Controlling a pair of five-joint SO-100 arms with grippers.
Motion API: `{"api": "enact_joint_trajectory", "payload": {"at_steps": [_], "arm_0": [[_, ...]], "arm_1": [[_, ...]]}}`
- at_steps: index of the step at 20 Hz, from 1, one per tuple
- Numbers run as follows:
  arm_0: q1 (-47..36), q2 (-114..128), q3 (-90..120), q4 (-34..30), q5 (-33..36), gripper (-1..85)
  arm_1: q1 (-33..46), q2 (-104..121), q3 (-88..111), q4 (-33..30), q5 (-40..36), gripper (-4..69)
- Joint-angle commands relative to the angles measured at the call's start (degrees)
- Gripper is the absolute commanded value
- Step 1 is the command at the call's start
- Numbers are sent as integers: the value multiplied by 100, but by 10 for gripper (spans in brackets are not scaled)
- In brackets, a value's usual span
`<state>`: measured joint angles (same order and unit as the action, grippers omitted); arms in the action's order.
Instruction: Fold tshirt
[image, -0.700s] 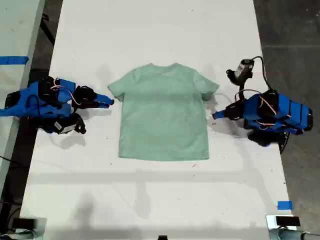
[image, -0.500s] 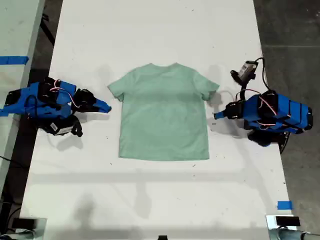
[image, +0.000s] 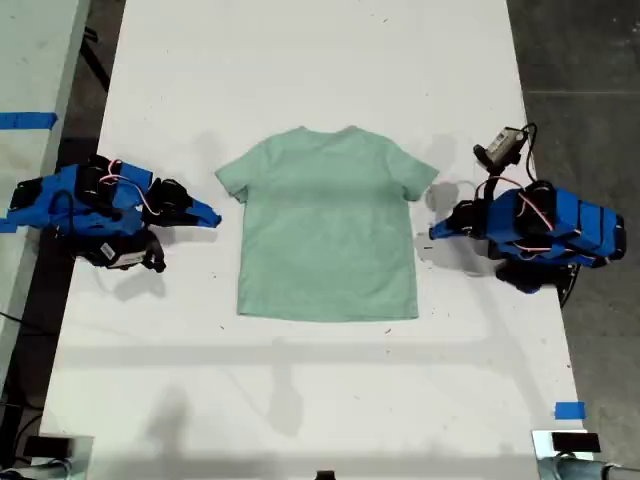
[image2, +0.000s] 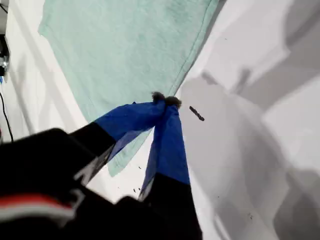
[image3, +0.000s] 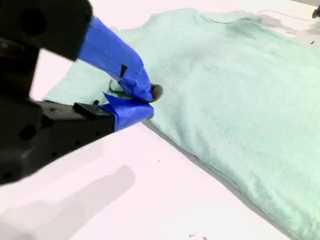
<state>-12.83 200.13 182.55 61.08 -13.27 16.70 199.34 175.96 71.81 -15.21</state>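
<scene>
while the tshirt (image: 328, 225) lies flat, both side hems free, white table (image: 300, 400) around

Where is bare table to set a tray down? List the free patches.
Free: the white table beyond the pale mint-green cloth t-shirt collar, and the wide strip below its hem. Crowded: each sleeve side, where a blue robot arm and another blue robot arm lie close.

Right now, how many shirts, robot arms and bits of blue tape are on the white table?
tshirt: 1
robot arms: 2, one at the exterior view's left, one at its right
blue tape: 1
Total: 4
</scene>
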Motion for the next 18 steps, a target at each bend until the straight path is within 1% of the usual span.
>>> {"api": "enact_joint_trajectory", "payload": {"at_steps": [1, 4, 6, 8, 10, 11, 15, 18], "arm_0": [[97, 615, -26, -378, -176, 1], [88, 343, -554, -466, -26, 1], [114, -431, -1178, -492, 18, 1], [105, -1670, -2153, -352, 220, 1], [-132, -2795, -3278, 88, 668, 1], [-272, -3243, -3894, 466, 853, 1], [-1072, -5036, -6108, 1986, 2127, 1], [-1670, -5950, -7163, 2610, 2892, 1]], "arm_1": [[-229, 44, -290, 123, 114, 3], [-290, -308, -1081, 272, -35, 5], [-53, -1635, -2109, 290, -404, 5], [220, -2962, -3226, 352, -896, 5], [580, -4017, -4245, 686, -1441, 5], [782, -4447, -4746, 940, -1740, 5], [1784, -5915, -6354, 1758, -3103, 5], [2320, -6759, -7172, 2048, -3885, 4]]}}
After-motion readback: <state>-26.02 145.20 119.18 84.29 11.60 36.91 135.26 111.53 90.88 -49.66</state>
